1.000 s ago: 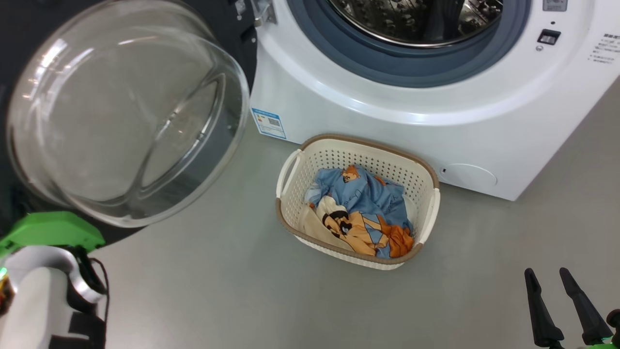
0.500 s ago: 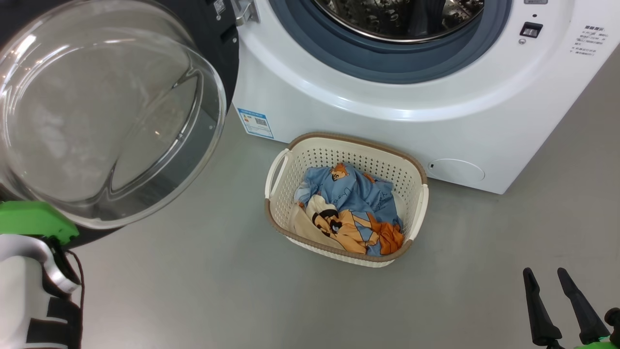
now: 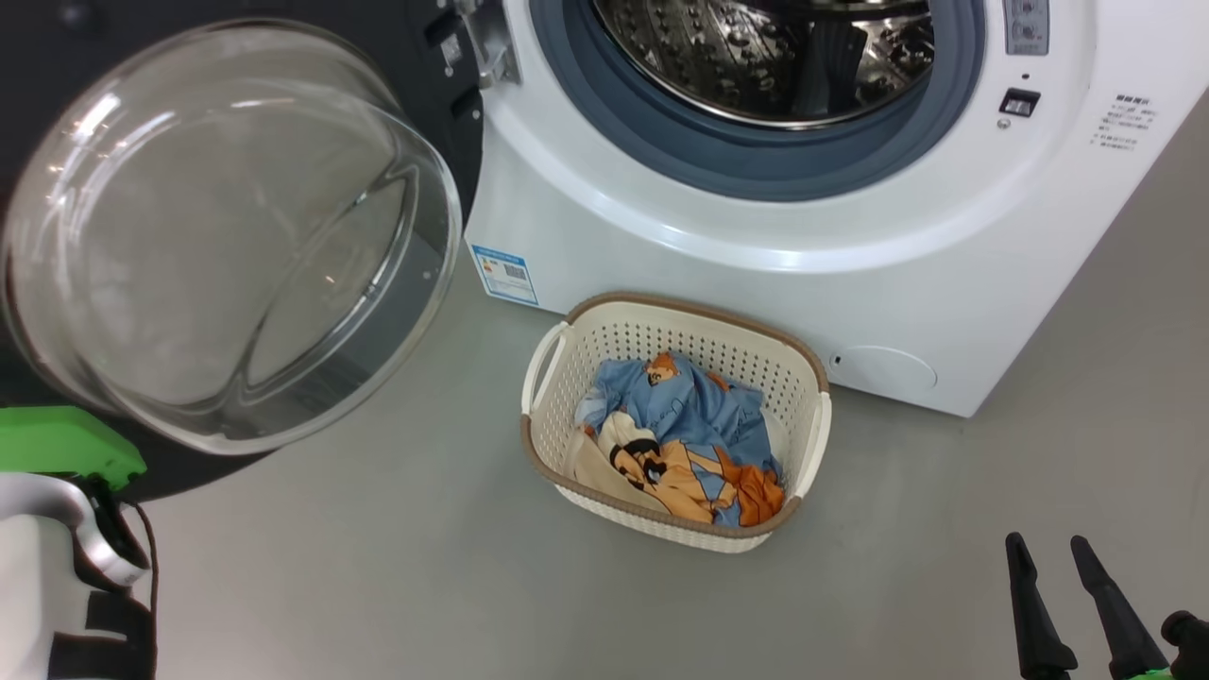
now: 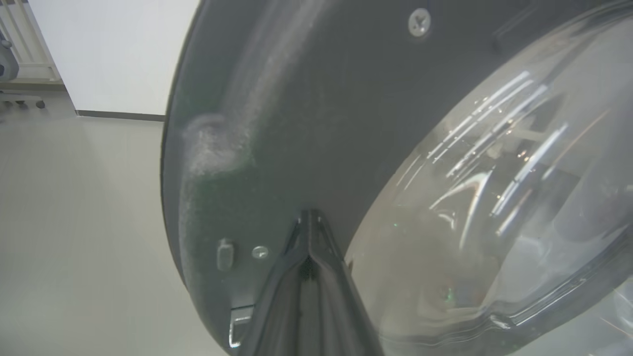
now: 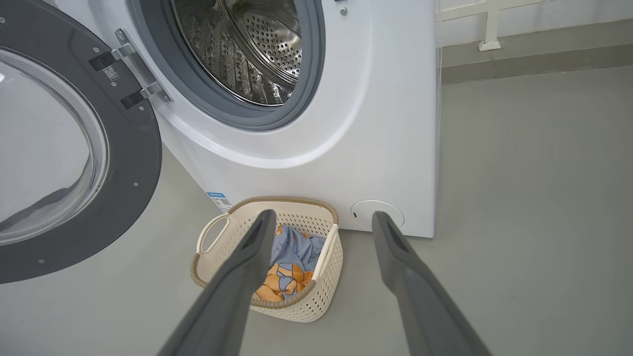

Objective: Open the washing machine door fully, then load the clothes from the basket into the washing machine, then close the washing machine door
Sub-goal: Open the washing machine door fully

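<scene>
The washing machine [image 3: 756,236] stands with its steel drum [image 3: 765,57] exposed. The washing machine door [image 3: 227,236] hangs swung out to the left, its glass bowl facing me. My left gripper [image 4: 309,215] is shut, its tips pressed against the door's dark inner rim [image 4: 296,99] beside the glass. The basket [image 3: 694,307] sits on the floor against the machine's front, with the clothes [image 3: 680,434] bundled inside it. My right gripper [image 3: 1048,552] hovers open and empty at the lower right, well short of the basket [image 5: 316,296].
My pale left forearm [image 3: 47,567] with its green wrist part [image 3: 57,439] sits under the door. Grey floor [image 3: 425,567] spreads around the basket. A wall base and white railing [image 5: 489,29] lie behind the machine's right side.
The head camera has shifted, so more of the drum shows now. The door stands about as it did. Both grippers keep their states.
</scene>
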